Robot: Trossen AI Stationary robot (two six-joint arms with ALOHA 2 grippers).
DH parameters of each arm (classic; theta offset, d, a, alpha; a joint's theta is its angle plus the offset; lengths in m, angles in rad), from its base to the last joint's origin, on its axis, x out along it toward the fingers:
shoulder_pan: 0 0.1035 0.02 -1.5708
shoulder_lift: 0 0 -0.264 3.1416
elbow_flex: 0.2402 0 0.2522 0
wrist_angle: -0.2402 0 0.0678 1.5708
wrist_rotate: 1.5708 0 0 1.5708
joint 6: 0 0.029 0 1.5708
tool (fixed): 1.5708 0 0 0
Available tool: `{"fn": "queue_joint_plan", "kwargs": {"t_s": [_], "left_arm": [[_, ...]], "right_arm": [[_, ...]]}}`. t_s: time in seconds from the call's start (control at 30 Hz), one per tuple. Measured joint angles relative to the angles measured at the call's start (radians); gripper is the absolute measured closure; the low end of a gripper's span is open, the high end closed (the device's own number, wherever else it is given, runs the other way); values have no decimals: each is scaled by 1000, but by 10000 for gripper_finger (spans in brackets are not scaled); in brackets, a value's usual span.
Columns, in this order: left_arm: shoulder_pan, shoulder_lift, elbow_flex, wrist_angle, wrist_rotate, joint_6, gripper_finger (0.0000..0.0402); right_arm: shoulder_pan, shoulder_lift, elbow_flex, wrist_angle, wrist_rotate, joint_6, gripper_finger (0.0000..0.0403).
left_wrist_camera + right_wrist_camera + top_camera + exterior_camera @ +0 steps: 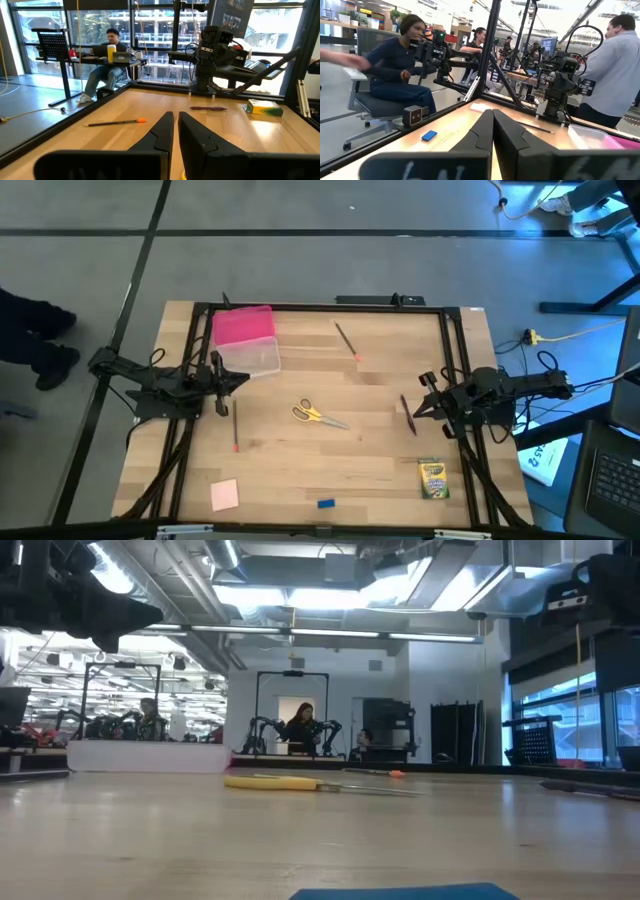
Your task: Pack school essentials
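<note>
The left end effector (243,379) hovers over the left side of the counter (300,460), fingers (160,132) closed together with nothing between them. The right end effector (418,409) hovers over the right side of the counter, its fingers (485,131) also together and empty.

Positions relative to the left end effector:
- Box (250,355) with pink lid (242,325): just beside it, toward the far edge of the counter.
- Pencil (234,427) with a red tip: just beside it, toward the near edge; contact cannot be determined.
- Notepad (224,494): well apart, at the near edge.

Positions relative to the right end effector:
- Pen (408,415): directly at the fingertips, lying flat; contact cannot be determined.
- Crayon box (433,478): near, toward the near edge of the counter.
- Second pencil (346,340): well apart, toward the far edge.

Between the two end effectors:
- Scissors (318,415): at the middle of the counter, lying flat, blades pointing toward the right end effector.
- Eraser (326,503): at the near edge, well apart from both.

All items lie singly on the counter, apart from one another. People are seated at workstations beyond the counter.
</note>
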Motion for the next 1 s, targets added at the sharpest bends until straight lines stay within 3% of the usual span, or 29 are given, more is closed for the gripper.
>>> {"fn": "queue_joint_plan", "kwargs": {"t_s": [0.63, 0.73, 0.87, 1.0], "left_arm": [[0, 0, 0, 0, 0, 0, 379], [1, 0, 0, 60, 0, 3, 379], [5, 0, 64, 139, 40, 49, 379], [5, 28, 174, 93, 72, 44, 379]], "right_arm": [[0, 0, 0, 0, 0, 0, 389], [0, 0, 0, 0, 0, 0, 389], [0, 0, 0, 0, 1, 0, 389], [0, 0, 0, 0, 1, 0, 389]]}}
